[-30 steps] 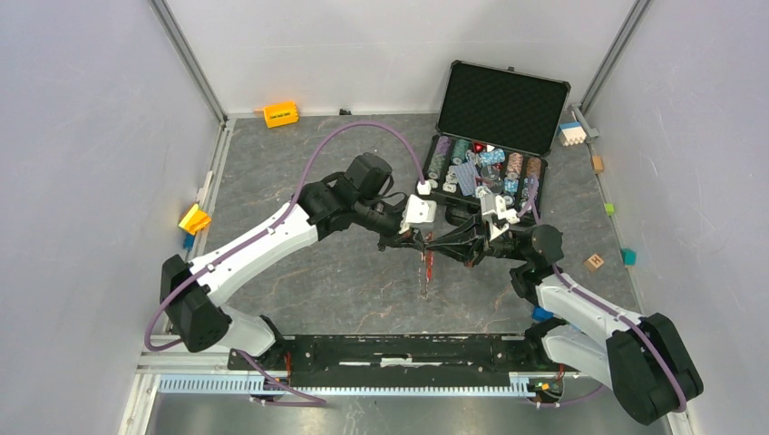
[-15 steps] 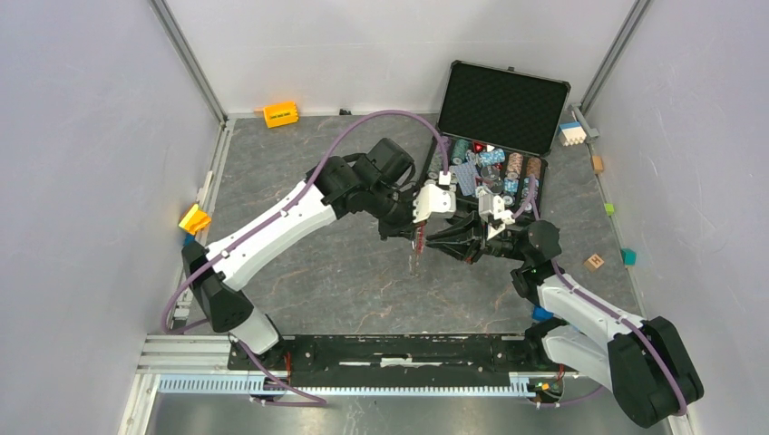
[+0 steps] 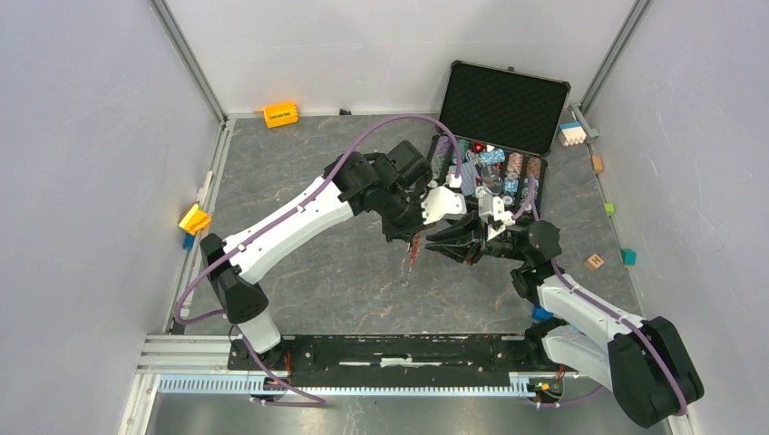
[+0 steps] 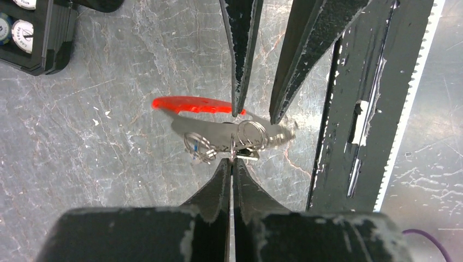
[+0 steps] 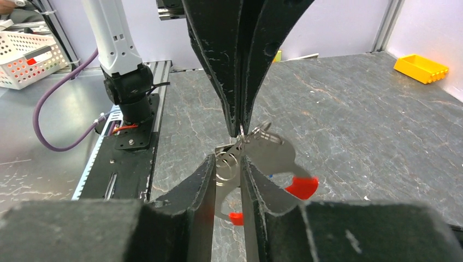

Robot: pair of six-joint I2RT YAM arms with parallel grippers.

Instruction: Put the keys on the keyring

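Observation:
The keyring (image 4: 248, 134) hangs in mid-air above the table's middle, its silver rings bunched and its red fob (image 4: 191, 105) trailing, blurred. My left gripper (image 4: 230, 162) is shut on the rings from one side. Facing it tip to tip, my right gripper (image 5: 228, 159) stands open, and the rings (image 5: 228, 164) hang just beyond its fingertips. A small silver key with a blue mark (image 4: 195, 147) dangles from the bunch; the keys cannot be told apart in the blur. From above, both grippers meet near the hanging fob (image 3: 413, 253).
An open black case of poker chips (image 3: 490, 168) lies just beyond the grippers. An orange block (image 3: 280, 114) sits at the back wall, a yellow one (image 3: 194, 218) at the left wall, and small blocks (image 3: 594, 262) at the right. The black rail (image 3: 399, 349) runs along the near edge.
My right gripper has opened from shut. The left arm has swung right and farther back, carrying the keyring, which now hangs a little left of where it was.

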